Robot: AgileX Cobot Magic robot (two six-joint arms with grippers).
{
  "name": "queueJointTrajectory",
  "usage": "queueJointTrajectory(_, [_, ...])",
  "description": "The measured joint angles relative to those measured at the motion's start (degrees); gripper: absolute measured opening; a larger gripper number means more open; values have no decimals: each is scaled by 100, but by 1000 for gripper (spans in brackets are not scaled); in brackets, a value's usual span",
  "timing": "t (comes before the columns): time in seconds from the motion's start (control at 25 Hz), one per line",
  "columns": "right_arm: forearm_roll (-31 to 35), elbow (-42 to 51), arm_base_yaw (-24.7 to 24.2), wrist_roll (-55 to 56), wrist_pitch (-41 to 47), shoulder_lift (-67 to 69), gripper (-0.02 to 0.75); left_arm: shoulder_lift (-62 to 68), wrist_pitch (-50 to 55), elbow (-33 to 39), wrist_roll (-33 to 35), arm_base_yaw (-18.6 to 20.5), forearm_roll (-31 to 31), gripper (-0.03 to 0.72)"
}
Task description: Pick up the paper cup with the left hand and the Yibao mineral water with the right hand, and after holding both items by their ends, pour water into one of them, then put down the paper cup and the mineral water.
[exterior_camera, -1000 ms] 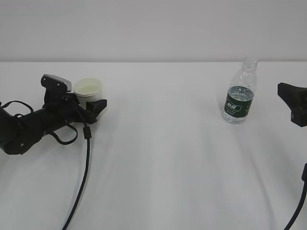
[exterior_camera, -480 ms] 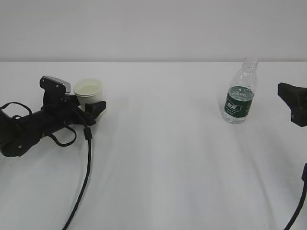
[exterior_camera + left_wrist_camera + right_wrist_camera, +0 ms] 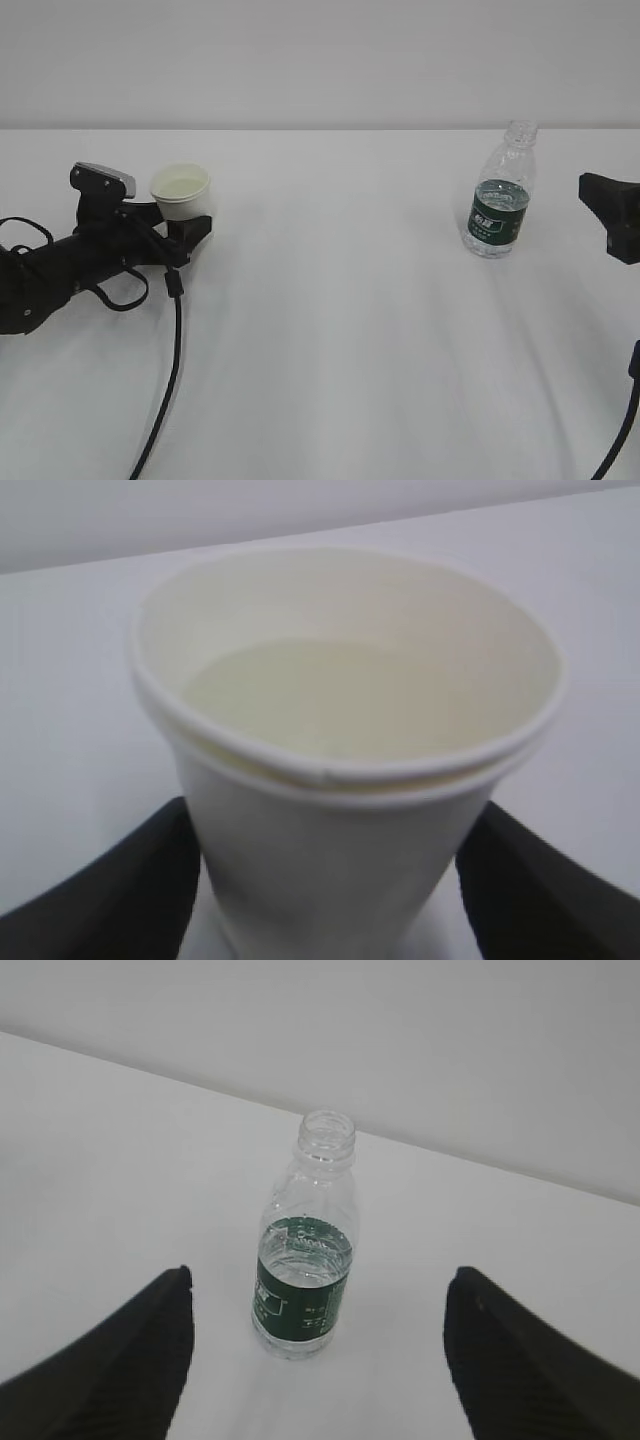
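While the cream-white tapered paper cup (image 3: 345,770) is standing between my left black gripper's (image 3: 178,232) spread fingers, I am keeping the right black gripper (image 3: 315,1360) spread too, facing the uncapped clear green-labelled water bottle (image 3: 501,192), well apart.

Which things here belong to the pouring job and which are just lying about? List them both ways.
Part of the job:
- paper cup, between the open fingers of the left gripper
- Yibao mineral water, uncapped, standing apart from the open right gripper

Just lying about:
- nothing else but the white table and a black cable
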Motion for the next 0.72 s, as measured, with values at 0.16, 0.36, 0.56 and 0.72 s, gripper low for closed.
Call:
queueJointTrajectory(0.16, [-64, 0, 0, 46, 0, 0, 591, 0, 0, 33, 0, 36, 0, 570])
queueJointTrajectory(0.36, [-129, 0, 0, 95, 0, 0, 590, -59, 0, 59, 0, 115, 43, 572])
queueJointTrajectory(0.56, [-129, 0, 0, 104, 0, 0, 591, -107, 0, 59, 0, 220, 168, 610])
queueJointTrajectory(0.72, [-143, 0, 0, 108, 0, 0, 591, -107, 0, 59, 0, 229, 271, 615])
